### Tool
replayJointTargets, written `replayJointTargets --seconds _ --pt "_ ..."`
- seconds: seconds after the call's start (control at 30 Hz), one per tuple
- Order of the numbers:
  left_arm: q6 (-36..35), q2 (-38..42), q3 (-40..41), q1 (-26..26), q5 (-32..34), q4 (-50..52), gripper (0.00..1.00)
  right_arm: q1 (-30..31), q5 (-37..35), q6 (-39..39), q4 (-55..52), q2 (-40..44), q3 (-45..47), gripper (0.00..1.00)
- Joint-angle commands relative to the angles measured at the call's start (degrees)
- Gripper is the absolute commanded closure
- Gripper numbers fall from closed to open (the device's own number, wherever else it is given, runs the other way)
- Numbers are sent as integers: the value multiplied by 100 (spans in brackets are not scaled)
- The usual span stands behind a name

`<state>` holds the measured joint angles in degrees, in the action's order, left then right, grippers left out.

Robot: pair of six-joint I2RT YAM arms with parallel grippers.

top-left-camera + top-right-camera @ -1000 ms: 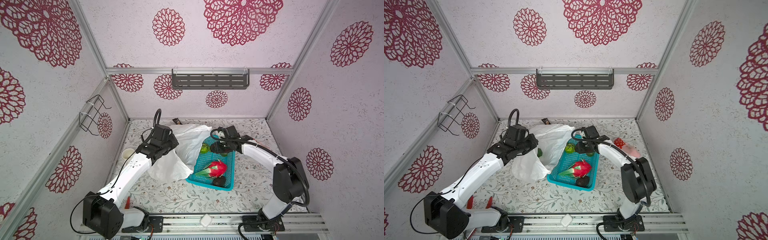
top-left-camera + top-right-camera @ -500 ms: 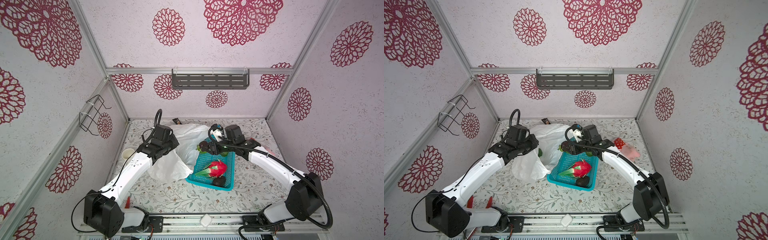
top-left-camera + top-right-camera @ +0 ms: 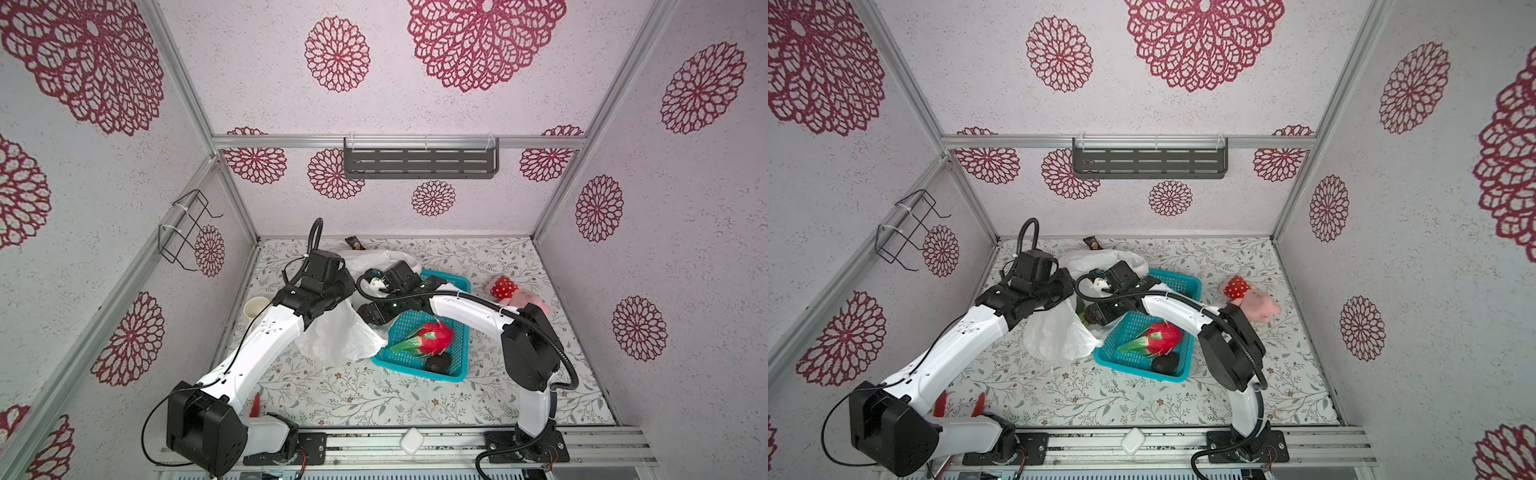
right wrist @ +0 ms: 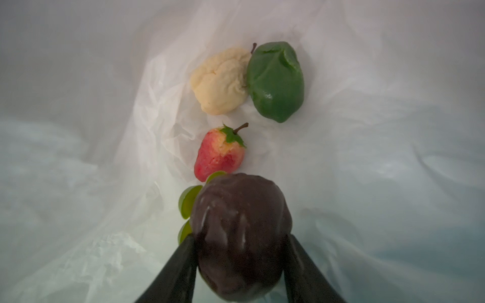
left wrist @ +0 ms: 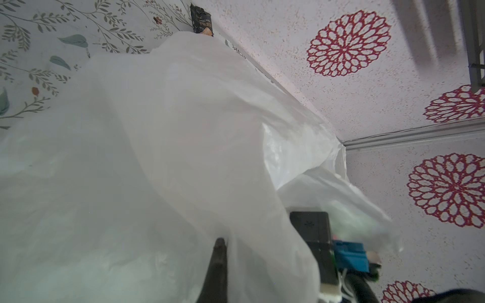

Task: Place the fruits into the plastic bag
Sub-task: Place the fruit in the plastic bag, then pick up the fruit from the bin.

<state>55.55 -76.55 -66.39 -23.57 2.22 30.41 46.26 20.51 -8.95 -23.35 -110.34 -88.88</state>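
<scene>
Fruits lie in the basket, among them a dragon fruit and an avocado. The left gripper is pinched shut on the bag. Inside the bag, the right gripper sets its fingers against both sides of a mangosteen; gripped or loose, I cannot tell.

Left arm reaches forward, elbow bent. Left gripper pinched tight on plastic bag film. Right arm folds inward, wrist pointing down. Right gripper fingers flank dark mangosteen; grip unclear.
</scene>
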Motion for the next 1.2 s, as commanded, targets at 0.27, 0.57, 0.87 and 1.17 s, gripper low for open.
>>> replayJointTargets --seconds 0.27,0.57,0.87,1.17 --pt "25 88 20 11 35 -9 100 -147 -934 105 381 1336 665 28" --pt "-4 167 91 17 100 0 100 -1315 -1540 -935 1781 3305 2194 26" --pt "-22 115 48 27 79 -41 100 -2266 -1910 -2046 1322 3110 2797 24" --pt "-76 171 38 23 109 0 100 -2104 -218 -2172 1308 1417 2259 24"
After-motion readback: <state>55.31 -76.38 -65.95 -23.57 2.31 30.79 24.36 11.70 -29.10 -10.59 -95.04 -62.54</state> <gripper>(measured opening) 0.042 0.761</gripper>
